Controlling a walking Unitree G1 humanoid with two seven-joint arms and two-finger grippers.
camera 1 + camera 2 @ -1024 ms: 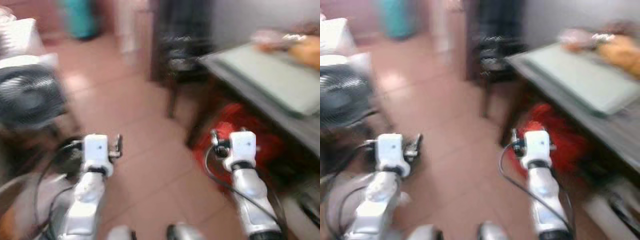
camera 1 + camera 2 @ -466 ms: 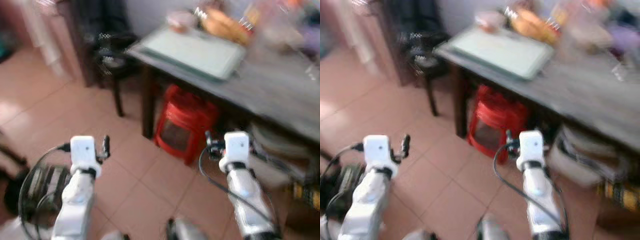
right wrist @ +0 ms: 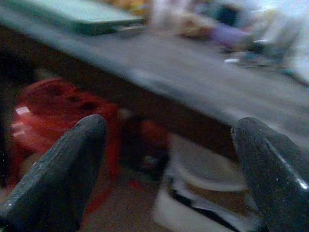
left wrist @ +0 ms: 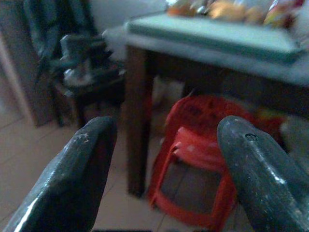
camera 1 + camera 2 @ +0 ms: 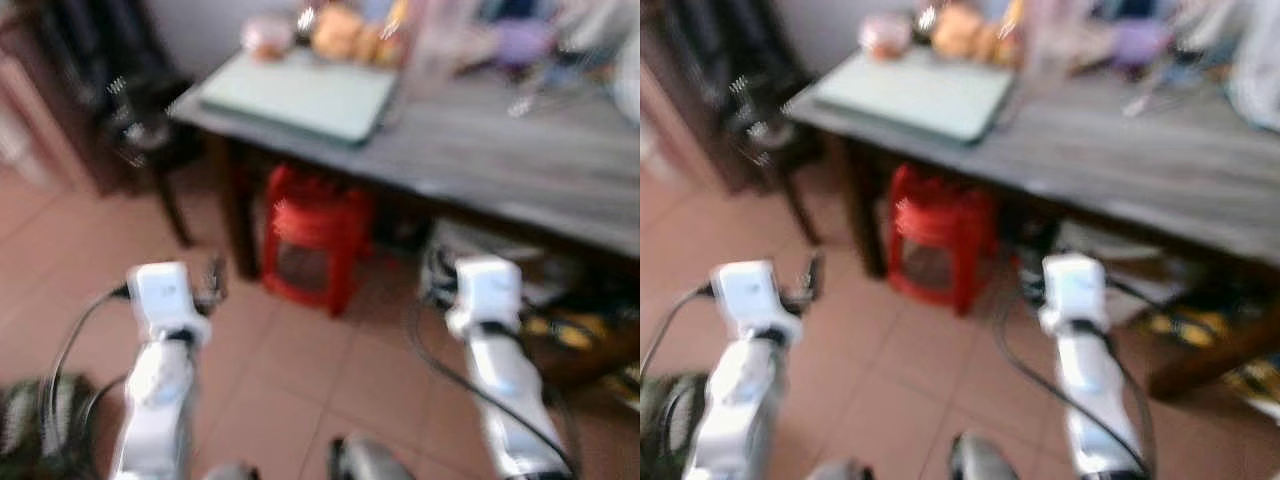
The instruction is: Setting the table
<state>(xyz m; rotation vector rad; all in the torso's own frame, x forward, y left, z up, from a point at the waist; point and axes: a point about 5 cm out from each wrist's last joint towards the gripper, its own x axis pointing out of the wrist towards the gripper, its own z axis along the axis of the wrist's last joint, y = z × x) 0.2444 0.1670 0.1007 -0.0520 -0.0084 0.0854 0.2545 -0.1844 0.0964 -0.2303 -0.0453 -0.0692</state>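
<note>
Two head views first: compared with a second ago, the whole picture has swung toward the grey table [image 5: 520,160], which now runs across the upper part instead of sitting at the right edge. This is the camera turning with the robot, not the furniture moving. I judge that the robot is only approaching the table, and no setting has begun. On the tabletop lies a pale green tray or board [image 5: 300,95], and it looks bare. Behind it are blurred orange and pink things, perhaps food, and I cannot tell if they sit in bowls. A red plastic stool [image 5: 310,235] stands under the table, and a dark chair [image 5: 765,120] is beside the table's left end.

Left wrist view: the left gripper [image 4: 164,164] has its fingers spread apart and holds nothing; the stool and a table leg [image 4: 135,121] show between them.

Right wrist view: the right gripper [image 3: 169,169] is also spread wide and holds nothing. Under the table edge there is a whitish container [image 3: 207,188]; its contents are too blurred to name.
</note>
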